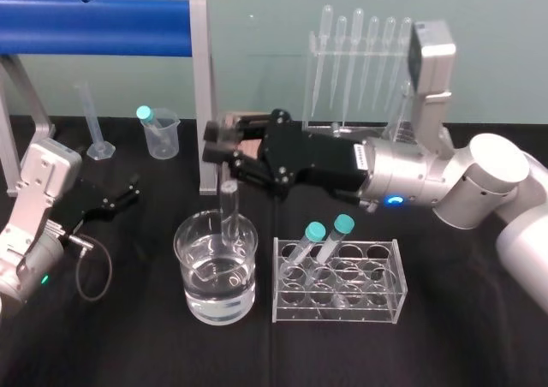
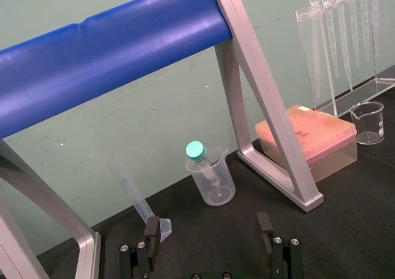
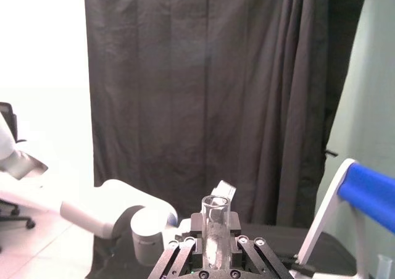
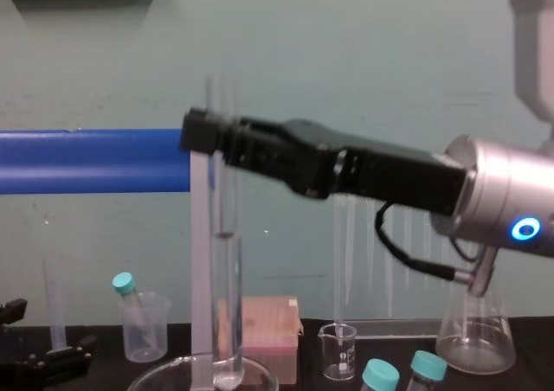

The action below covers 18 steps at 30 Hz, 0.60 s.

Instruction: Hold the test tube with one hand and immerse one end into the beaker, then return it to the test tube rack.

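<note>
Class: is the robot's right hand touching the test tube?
Touching. The right wrist view shows the test tube standing upright, gripped on both sides by the right hand.

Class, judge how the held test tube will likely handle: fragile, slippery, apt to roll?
Probably fragile: the test tube looks like thin clear glass. Likely slippery: the right gripper pinches only its smooth upper wall. Round, it would probably roll if laid flat. The left gripper rests open, aside.
</note>
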Tool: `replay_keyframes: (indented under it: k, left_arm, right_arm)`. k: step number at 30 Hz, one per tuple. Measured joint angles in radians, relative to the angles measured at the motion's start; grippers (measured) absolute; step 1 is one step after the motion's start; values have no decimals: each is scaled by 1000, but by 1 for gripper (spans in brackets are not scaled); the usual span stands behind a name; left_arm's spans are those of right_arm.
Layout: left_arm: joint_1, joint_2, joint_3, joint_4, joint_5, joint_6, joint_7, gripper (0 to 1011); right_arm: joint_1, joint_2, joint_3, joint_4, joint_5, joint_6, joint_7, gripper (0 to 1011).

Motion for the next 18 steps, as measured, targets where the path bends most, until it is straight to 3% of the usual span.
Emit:
replay_keyframes:
  k: [8, 18]
  left_arm:
    - [0, 0, 0, 0, 0, 0, 0, 1000]
    - [0, 0, 0, 0, 0, 0, 0, 1000]
  right_arm:
    - [36, -29, -41, 65, -20, -7, 17, 226]
    - [59, -57, -79, 115, -60, 19, -25, 226]
